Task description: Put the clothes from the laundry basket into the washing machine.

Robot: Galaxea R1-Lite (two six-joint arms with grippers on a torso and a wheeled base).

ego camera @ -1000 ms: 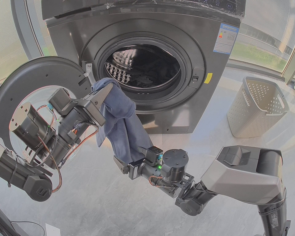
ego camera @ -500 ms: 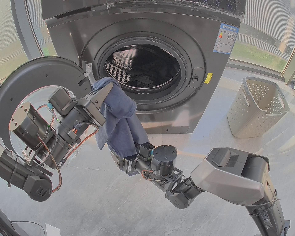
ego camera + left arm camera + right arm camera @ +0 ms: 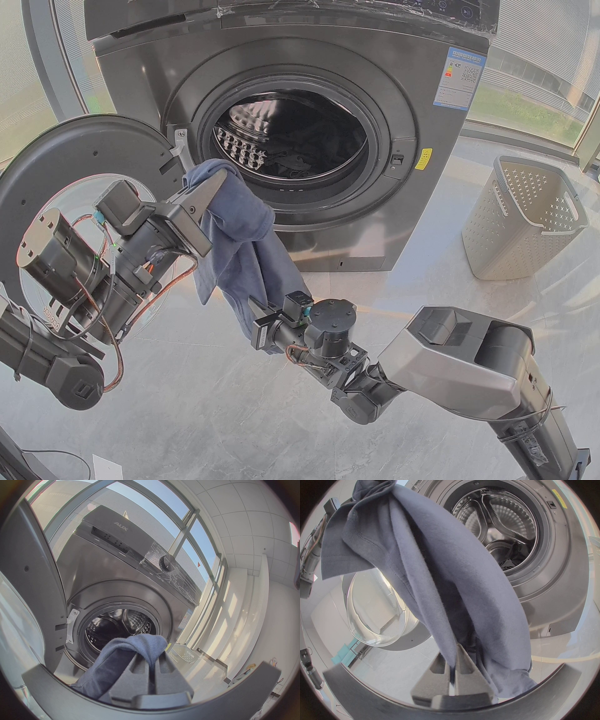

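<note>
1. Before the washer [image 3: 375, 75], at the lower left edge of its open port [image 3: 290, 134], we list one blue cloth [image 3: 244, 250]. It is held in the air between both arms, off the floor [image 3: 187, 406].
2. Upper hold: our left gripper [image 3: 215, 184] is closed narrow on the cloth's top end, which folds over its fingertips. It stands just beside the port, between it and the swung-open door [image 3: 69, 150].
3. Lower hold: our right gripper [image 3: 257, 312] is closed narrow on the cloth's lower part. It sits below the left one and farther out from the washer, and a short tail of cloth hangs past it.
4. Long axis: we read the cloth as running steeply from the upper hold near the port, down and outward to the lower hold. It hangs in loose folds, not pulled flat.
5. Governing relation: the port lies just beyond the left gripper and to its right, and well above the right gripper. The left arm is the nearer. We judge that the top end should lead in and the lower end be lifted after it. Otherwise the tail may drag on the port's edge.
6. Drum contents: dark clothes [image 3: 294, 156] lie low inside.
7. Source: the basket [image 3: 500, 237] stands on the floor to the washer's right, well apart from both arms.
</note>
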